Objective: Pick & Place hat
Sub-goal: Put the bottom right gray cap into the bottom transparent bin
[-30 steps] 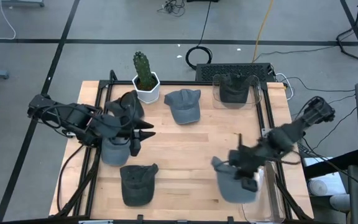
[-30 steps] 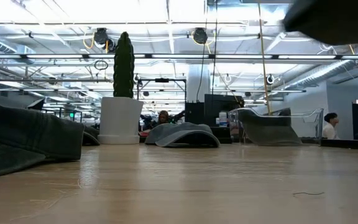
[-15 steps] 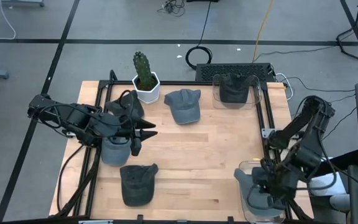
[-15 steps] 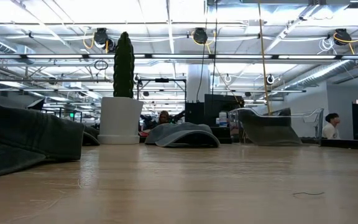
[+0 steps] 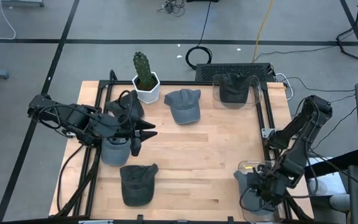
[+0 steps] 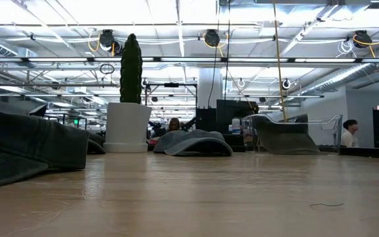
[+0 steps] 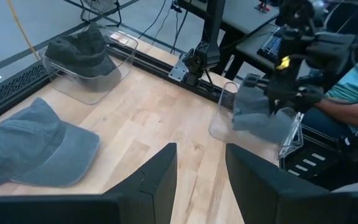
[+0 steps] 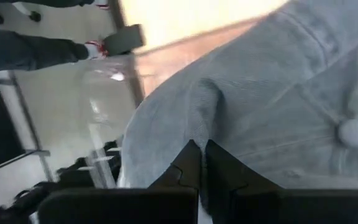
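My right gripper [image 5: 263, 188] [image 8: 202, 163] is shut on a light grey hat [image 5: 248, 184] [image 7: 258, 113] at the clear bin [image 5: 243, 165] on the table's near right corner. Whether the hat rests on the bin's floor is not visible. My left gripper [image 5: 145, 133] [image 7: 201, 174] is open and holds nothing; it hovers at the table's left side, beside a grey hat [image 5: 114, 151]. Another grey hat [image 5: 183, 104] [image 7: 35, 147] lies flat at the far middle. A dark hat [image 5: 137, 184] lies near the near edge. My right gripper pinches a raised fold of the hat's crown [image 8: 194, 127] between its two fingers, a little way from the top button [image 8: 353, 132]. The fingers come from above, pointing down. The hat spreads out below them inside the clear bin's walls.
A second clear bin [image 5: 234, 90] [image 7: 82, 57] at the far right holds a dark hat. A cactus in a white pot [image 5: 146, 79] [image 6: 129, 99] stands at the far left, a dark hat [image 5: 128, 106] beside it. Bare wood lies in the table's middle. A person's arm [image 7: 347, 109] shows beyond the right edge.
My right gripper has carried the light grey hat from the table's near right area toward the right edge and over the clear bin, then lowered it there. It has stayed shut on the hat. My left arm has kept still.
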You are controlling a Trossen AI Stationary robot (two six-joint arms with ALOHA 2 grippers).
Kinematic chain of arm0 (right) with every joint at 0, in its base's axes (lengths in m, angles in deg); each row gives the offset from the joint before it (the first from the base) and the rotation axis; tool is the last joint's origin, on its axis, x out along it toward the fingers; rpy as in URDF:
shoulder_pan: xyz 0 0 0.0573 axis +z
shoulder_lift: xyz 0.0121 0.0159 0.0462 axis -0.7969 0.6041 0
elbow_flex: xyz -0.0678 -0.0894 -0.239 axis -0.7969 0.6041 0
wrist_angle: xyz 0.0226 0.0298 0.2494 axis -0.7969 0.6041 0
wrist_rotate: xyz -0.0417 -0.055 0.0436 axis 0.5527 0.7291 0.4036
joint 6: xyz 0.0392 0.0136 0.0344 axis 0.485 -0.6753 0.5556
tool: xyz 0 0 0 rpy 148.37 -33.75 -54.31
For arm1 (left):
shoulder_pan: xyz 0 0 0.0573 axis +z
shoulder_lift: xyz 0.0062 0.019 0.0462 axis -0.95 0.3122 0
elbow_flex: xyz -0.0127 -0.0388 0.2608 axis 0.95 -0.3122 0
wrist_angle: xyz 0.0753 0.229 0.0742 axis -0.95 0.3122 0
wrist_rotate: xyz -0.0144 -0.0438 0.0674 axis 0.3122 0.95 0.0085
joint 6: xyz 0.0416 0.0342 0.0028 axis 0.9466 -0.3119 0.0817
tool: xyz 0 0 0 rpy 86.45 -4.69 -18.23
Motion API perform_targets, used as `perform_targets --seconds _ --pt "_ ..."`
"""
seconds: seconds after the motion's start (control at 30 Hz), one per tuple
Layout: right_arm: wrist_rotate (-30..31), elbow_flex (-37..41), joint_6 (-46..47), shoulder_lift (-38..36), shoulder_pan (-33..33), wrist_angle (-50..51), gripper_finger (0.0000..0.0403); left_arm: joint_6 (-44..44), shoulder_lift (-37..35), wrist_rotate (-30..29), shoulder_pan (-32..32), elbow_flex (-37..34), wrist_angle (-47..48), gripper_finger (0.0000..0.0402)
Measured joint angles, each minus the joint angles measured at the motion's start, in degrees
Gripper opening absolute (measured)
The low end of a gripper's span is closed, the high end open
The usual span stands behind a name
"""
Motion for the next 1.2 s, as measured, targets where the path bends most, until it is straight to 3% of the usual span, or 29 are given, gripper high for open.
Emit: perform_targets --seconds 0.33,0.5,0.87,1.03,1.2 --pt "-1.09 8.57 5.81 -0.15 0.0 -8.49 0.0017 -0.38 0.0 0.0 -0.2 0.0 -0.02 0.0147" --pt "-4.61 11.75 9.56 -0.15 -0.02 -14.5 0.0044 -0.38 0.0 0.02 -0.2 0.0 -0.04 0.0147" --pt "-6.21 11.79 14.35 -6.71 -0.02 -13.78 0.0114 0.21 0.0 0.04 -0.22 0.0 -0.04 0.0147" --pt "-0.11 11.67 19.04 -12.09 -0.02 -11.49 0.0108 0.12 0.0 0.07 -0.23 0.0 -0.04 0.0147" --pt "7.33 11.09 16.02 -12.21 -2.33 -12.61 0.0074 0.3 0.0 0.07 -0.2 0.0 -0.02 0.0147"
